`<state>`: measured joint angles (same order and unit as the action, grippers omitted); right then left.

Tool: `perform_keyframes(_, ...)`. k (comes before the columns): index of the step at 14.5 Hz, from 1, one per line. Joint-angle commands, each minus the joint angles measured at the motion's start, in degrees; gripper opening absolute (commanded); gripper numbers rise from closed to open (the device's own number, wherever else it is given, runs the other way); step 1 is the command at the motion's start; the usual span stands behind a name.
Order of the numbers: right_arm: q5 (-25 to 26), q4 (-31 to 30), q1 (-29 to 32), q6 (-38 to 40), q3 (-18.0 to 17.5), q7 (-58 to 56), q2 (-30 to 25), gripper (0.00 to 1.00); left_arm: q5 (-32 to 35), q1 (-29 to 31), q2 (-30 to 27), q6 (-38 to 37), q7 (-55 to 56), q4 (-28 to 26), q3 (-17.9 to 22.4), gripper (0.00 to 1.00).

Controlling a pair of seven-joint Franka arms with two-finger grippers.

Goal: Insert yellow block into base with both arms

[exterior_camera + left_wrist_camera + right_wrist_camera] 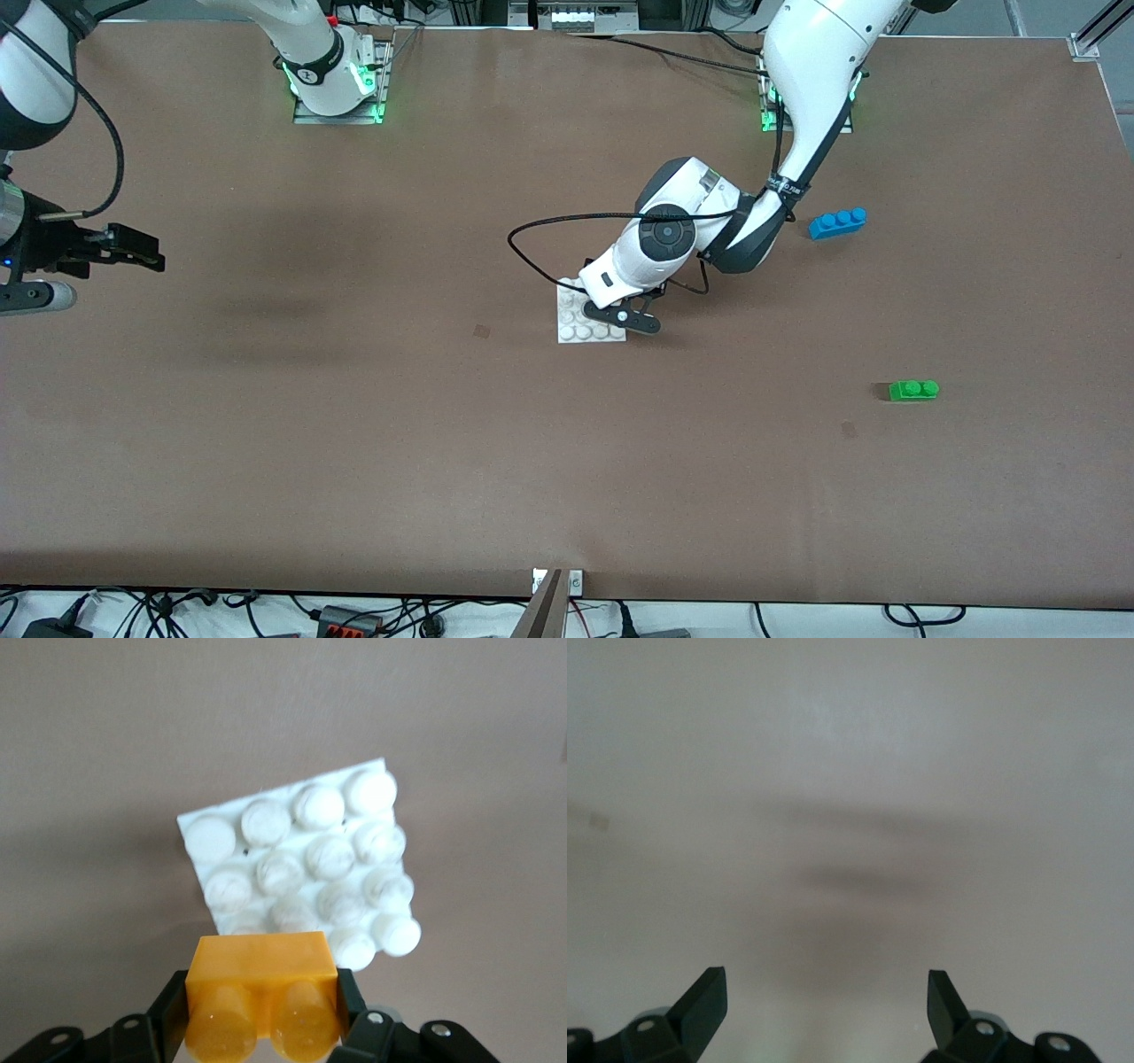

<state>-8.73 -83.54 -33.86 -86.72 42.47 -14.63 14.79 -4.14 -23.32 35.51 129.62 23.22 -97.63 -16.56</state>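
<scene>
A: What is the largest element, and why does so much of it lie bare?

B: The brown table (354, 443). The loose parts are spread well apart, so each can be reached on its own. The right arm is moving at its own end of the table, its right gripper (826, 997) spread wide above bare tabletop and holding nothing.

A: And the left arm?

B: It reaches from its base toward the middle of the table. The left gripper (262, 1014) is clamped on the yellow block (262, 1005), one finger on each short side, which leaves the block's faces clear for mating. It hangs over the edge of the base (576, 323) that faces the left arm's end.

A: Where does the base lie?

B: Flat on the table near its centre, studs up. In the left wrist view the base (301, 864) shows just past the held block, apparently unclamped; pressing down could shift it, probably why two arms are called for.

A: The smallest items?

B: A blue brick (837, 222) near the left arm's base and a green brick (913, 390) nearer the front camera. Neither is touched.
</scene>
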Motion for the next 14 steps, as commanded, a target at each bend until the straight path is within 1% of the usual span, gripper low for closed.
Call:
perform_keyframes(1, 3.1, -3.2, 11.4, 2.2, -11.8, -0.5, -5.9, 1.0, -0.3, -1.7, 1.8, 1.3, 3.8, 2.1, 0.5, 0.5)
perform_keyframes(2, 4.8, -4.7, 15.9, 1.8, -17.6, -0.2, -7.6, 1.0, -0.3, -3.2, 2.5, 1.4, 5.4, 2.9, 0.7, 0.5)
perform_keyframes(3, 5.3, -6.3, 19.9, 0.8, -22.7, -0.1, -9.3, 1.0, -0.1, -3.9, 3.3, 1.4, 6.3, 4.5, 0.7, 0.5)
perform_keyframes(4, 5.7, -9.5, 24.6, -1.8, -28.2, 0.7, -11.6, 1.0, -0.1, -4.0, 3.8, 1.4, 7.1, 5.2, 0.7, 0.5)
perform_keyframes(6, 5.7, -15.9, 35.9, -6.1, -39.8, 2.7, -16.7, 1.0, -0.1, -4.4, 4.3, 1.4, 7.9, 5.2, 0.7, 0.5)
perform_keyframes(7, 6.2, -17.5, 40.1, -6.7, -44.0, 3.2, -18.1, 1.0, -0.1, -4.5, 4.6, 1.5, 8.5, 5.2, 0.7, 0.5)
perform_keyframes(9, 6.8, -16.8, 41.2, -5.2, -44.5, 3.0, -18.8, 1.0, 0.1, -4.7, 4.7, 2.7, 10.1, 5.0, 0.9, 0.51)
perform_keyframes(10, 7.8, -16.1, 41.3, -4.7, -44.5, 3.1, -20.2, 1.0, 0.2, -4.6, 4.7, 2.7, 10.2, 4.8, 1.2, 0.51)
perform_keyframes(12, 12.3, -14.2, 41.3, -4.6, -44.4, 2.7, -20.2, 1.0, 0.2, -4.5, 4.9, 2.7, 11.6, 4.8, 1.2, 0.51)
perform_keyframes(14, 11.2, -12.6, 40.3, -2.6, -41.4, 2.8, -18.8, 1.0, 0.3, -4.5, 4.9, 2.5, 12.2, 4.8, 1.3, 0.51)
